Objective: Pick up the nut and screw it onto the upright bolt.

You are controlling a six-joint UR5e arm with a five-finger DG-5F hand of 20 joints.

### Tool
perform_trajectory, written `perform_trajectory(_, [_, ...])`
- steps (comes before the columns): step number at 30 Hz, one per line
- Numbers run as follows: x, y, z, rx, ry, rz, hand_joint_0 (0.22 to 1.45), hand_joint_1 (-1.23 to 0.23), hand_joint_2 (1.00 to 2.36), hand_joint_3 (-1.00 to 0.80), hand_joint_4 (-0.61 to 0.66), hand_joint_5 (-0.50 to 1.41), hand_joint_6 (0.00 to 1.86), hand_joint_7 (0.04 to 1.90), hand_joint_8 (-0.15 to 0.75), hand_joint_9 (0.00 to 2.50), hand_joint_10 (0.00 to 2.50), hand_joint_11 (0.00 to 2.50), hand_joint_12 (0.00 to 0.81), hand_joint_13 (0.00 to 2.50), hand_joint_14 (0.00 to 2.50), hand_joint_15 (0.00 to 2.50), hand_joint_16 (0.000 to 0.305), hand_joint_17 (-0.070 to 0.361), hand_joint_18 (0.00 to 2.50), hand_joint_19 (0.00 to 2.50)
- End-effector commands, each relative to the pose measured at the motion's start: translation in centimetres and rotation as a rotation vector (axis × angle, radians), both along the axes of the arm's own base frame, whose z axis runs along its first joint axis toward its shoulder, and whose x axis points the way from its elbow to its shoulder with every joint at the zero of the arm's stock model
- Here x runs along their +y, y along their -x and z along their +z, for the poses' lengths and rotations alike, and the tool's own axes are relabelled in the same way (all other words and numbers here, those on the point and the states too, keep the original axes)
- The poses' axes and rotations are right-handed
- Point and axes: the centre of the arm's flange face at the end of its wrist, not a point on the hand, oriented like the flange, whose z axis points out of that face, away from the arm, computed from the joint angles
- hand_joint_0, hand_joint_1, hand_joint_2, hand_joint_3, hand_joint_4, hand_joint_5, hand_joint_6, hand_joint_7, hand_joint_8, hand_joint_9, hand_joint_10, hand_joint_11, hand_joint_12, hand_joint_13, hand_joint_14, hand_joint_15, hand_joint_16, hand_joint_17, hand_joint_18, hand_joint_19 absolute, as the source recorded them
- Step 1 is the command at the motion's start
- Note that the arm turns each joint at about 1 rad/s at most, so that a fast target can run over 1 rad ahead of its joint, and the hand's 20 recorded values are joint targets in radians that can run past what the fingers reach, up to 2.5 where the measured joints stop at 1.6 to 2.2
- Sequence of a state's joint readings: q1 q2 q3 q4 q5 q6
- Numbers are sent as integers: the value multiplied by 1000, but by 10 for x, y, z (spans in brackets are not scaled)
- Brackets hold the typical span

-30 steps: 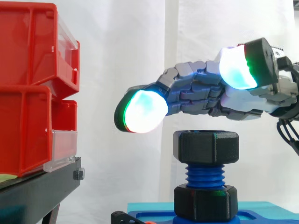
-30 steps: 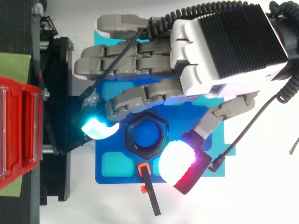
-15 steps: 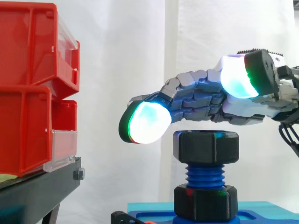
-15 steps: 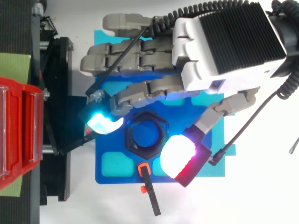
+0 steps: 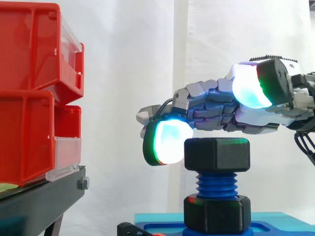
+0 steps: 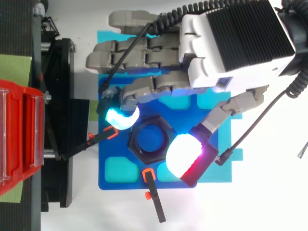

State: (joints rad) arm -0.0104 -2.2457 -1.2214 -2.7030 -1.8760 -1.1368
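A black hex nut (image 5: 217, 154) sits on top of the upright blue bolt (image 5: 216, 183), whose blue end shows through the nut's hole (image 6: 150, 138). A second black nut (image 5: 216, 214) is at the bolt's foot, on the blue base plate (image 6: 115, 180). My hand (image 6: 231, 43) hovers just above the top nut, palm down, fingers mostly stretched out to the left. One cyan-green fingertip (image 5: 170, 142) is bent down against the nut's left side. The thumb's glowing pad (image 5: 248, 86) stands higher than the nut; from above the thumb pad (image 6: 184, 156) lies off the nut's near right corner.
Stacked red bins (image 5: 34, 98) on a black stand (image 5: 39, 201) fill the left side. Two black clamps with orange tips (image 6: 151, 192) (image 6: 101, 139) reach the base plate from the front and the left. A teal mat (image 6: 103, 36) lies under the plate.
The hand has shifted slightly right and lower. Its leading finger curled down and in, from above and left of the nut to against the nut's left side. The nut has turned a little in place.
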Motion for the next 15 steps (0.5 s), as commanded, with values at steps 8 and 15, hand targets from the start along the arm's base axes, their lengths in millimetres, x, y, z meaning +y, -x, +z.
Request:
perform_trajectory(8, [-9,1,0,-2,2,-11,457,-297,1000,-500,214,-112,520,1393,280,266,0,0,350,154,0,0,41,92,0,0])
perform_trajectory(15, [-24,3,1,-7,3,-30,470,-368,1000,-500,202,-72,709,1124,289,500,0,0,329,315,0,0,35,78,0,0])
